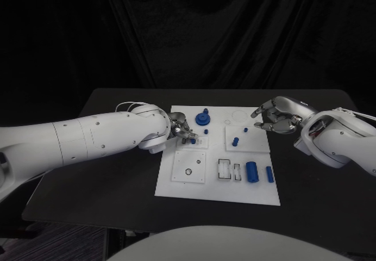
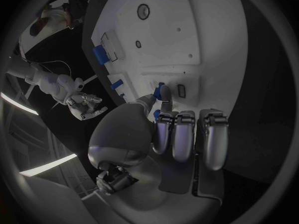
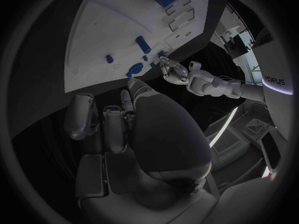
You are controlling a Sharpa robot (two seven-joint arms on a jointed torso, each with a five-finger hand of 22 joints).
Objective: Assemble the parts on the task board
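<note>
Board work was under way in the head view: the left hand (image 1: 179, 130) sat low over the white task board (image 1: 188, 187), fingers drawn together on a small blue part (image 1: 193, 141) at the plate's left-middle block. A blue knob-like piece (image 1: 204, 117) stood just behind it; a blue cylinder (image 1: 251, 171) and a slim blue peg (image 1: 269, 174) lay near the front right. The right hand (image 1: 276, 117) hovered over the far right corner, fingers curled.

Left wrist view: fingertips (image 2: 166, 104) pinched that blue part (image 2: 159, 90) right against the board (image 2: 212, 30), so insertion looked like the step in hand. Next would call for lining it up and pressing straight down.

Right wrist view: the right hand (image 3: 124, 129) had nothing between its fingertips.
</note>
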